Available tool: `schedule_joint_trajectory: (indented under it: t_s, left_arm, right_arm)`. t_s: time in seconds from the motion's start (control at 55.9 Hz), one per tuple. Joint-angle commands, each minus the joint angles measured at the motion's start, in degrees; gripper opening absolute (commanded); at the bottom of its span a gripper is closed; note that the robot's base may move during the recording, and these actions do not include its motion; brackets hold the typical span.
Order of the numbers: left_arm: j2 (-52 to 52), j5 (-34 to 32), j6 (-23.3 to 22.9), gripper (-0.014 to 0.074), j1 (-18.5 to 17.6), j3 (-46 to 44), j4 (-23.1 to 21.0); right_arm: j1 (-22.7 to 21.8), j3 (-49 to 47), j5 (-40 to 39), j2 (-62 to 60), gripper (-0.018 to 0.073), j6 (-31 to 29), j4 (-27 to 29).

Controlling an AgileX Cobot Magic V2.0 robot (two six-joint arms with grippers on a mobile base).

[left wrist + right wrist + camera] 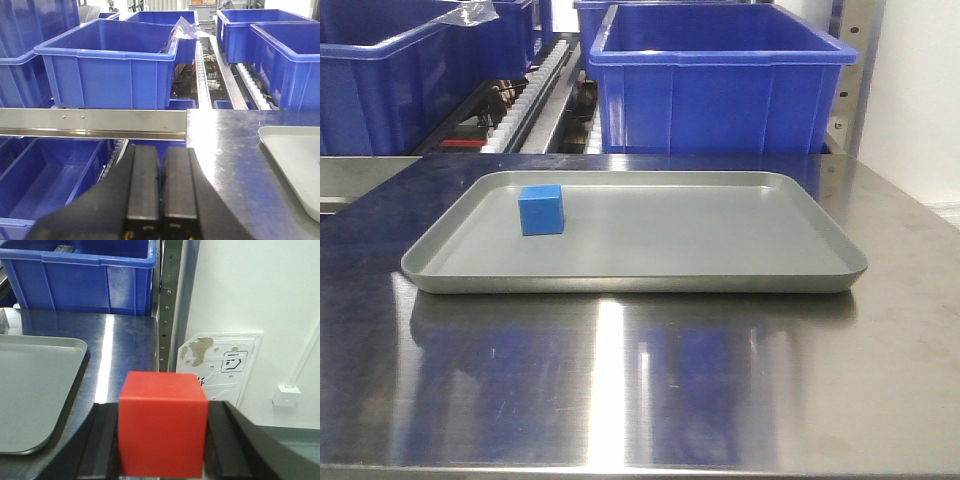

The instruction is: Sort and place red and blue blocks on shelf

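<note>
The blue block (541, 209) sits in the left rear part of the grey tray (720, 283) on the steel table. The red block (163, 424) is clamped between the black fingers (100, 440) of my right gripper (163, 440), held above the table's right edge, right of the tray (30, 390). My left gripper (160, 185) is shut with nothing between its pads, hovering at the table's left edge in front of the shelf rail (92, 122). Neither gripper shows in the front view. The shelf (535, 95) with white rollers and blue tubs stands behind the table.
A large blue tub (720, 85) stands right behind the tray, another (380, 80) at the back left. Lower tubs (50, 180) lie under the shelf rail. A perforated steel post (167, 305) and a white wall (250, 300) bound the table's right side.
</note>
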Motion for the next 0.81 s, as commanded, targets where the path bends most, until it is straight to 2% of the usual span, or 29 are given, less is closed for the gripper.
schedule_joint_trajectory:
  t_s: [0.0,0.787]
  left_arm:
    - [-1.3,-5.0,-0.5,0.0080,0.1,1.6,-0.3]
    - [-1.3,-4.9,-0.5,0.0080,0.1,1.6,-0.5]
  right_arm:
    - [-0.4,-1.5,-4.8,0.3,0.0383,-0.6,-0.9]
    - [-0.4,-1.5,-4.8,0.3,0.0383,-0.6,-0.9]
